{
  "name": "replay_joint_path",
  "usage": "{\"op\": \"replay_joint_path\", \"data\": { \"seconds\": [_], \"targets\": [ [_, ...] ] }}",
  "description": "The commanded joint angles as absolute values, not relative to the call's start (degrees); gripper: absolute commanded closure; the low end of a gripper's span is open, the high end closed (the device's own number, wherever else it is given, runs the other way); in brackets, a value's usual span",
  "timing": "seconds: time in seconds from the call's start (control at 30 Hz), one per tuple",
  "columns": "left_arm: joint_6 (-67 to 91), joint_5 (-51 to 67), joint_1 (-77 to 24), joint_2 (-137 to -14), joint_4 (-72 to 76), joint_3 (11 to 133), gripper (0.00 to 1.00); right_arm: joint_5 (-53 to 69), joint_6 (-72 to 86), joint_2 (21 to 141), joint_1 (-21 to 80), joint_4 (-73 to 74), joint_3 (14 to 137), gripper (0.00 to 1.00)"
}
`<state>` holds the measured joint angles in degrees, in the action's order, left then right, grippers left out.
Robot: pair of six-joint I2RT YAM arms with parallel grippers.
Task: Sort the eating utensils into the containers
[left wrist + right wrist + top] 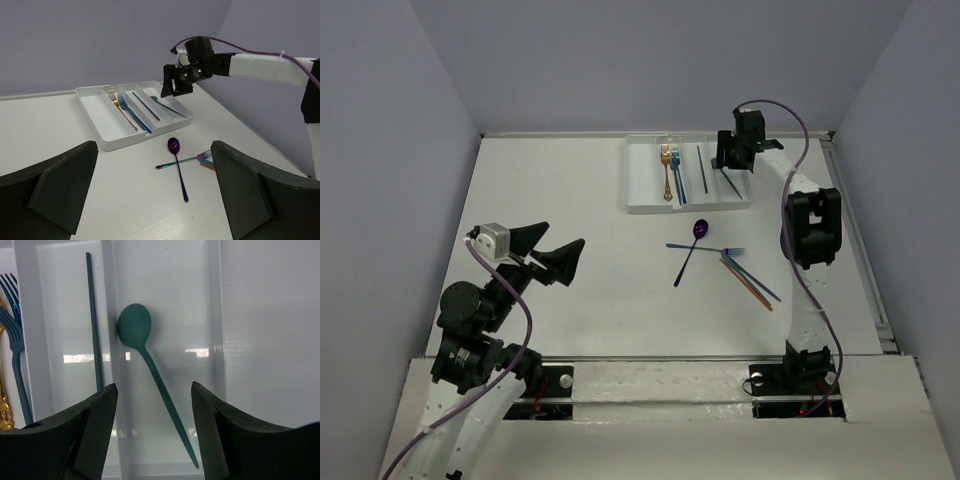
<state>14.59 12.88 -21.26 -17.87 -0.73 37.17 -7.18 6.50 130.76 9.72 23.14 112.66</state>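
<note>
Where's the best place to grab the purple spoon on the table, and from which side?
Probably the bare handle end far from the bowl, from straight above, closing across it. The purple spoon lies flat on the table, and a fork crosses its handle just below the bowl.

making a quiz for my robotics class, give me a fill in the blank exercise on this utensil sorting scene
1. In the top view, the teal spoon lies in the tray's ___ compartment.
2. The right arm's jaws stand ___ above that spoon, holding nothing.
3. The spoon lying on the table is ___ in colour.
4. The gold utensil in the tray is a ___.

Missing words: rightmost; open; purple; fork
</note>
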Motion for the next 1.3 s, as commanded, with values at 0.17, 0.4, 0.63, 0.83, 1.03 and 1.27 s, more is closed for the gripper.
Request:
{"op": "replay_joint_path", "data": {
  "seconds": [0.17, 0.4, 0.63, 0.83, 1.03, 1.27],
  "targets": [
    [14.41, 14.24, -21.01, -16.61, 2.2, 39.02, 0.01, -3.16, 14.84, 107.51, 14.23, 15.31, 92.05, 0.31],
    [14.5, 14.41, -21.53, -14.77, 2.02, 39.02, 0.01, -11.86, 25.12, 89.14, 27.93, 12.22, 64.54, 0.29],
    [14.59, 14.41, -21.53, -14.76, 1.85, 38.94, 0.01, -18.28, 34.54, 84.28, 38.75, 13.45, 53.44, 0.29],
    [14.5, 14.06, -21.53, -15.03, 1.67, 38.94, 0.01, -24.08, 39.19, 92.36, 42.8, 16.96, 57.39, 0.36],
    [14.59, 14.32, -22.06, -14.77, 1.67, 38.94, 0.01, -28.29, 40.95, 98.25, 42.8, 16.78, 60.55, 0.44],
    [14.59, 14.33, -22.06, -14.85, 1.67, 39.02, 0.01, -30.15, 42.71, 103.35, 42.8, 16.18, 61.35, 0.55]
  ]
}}
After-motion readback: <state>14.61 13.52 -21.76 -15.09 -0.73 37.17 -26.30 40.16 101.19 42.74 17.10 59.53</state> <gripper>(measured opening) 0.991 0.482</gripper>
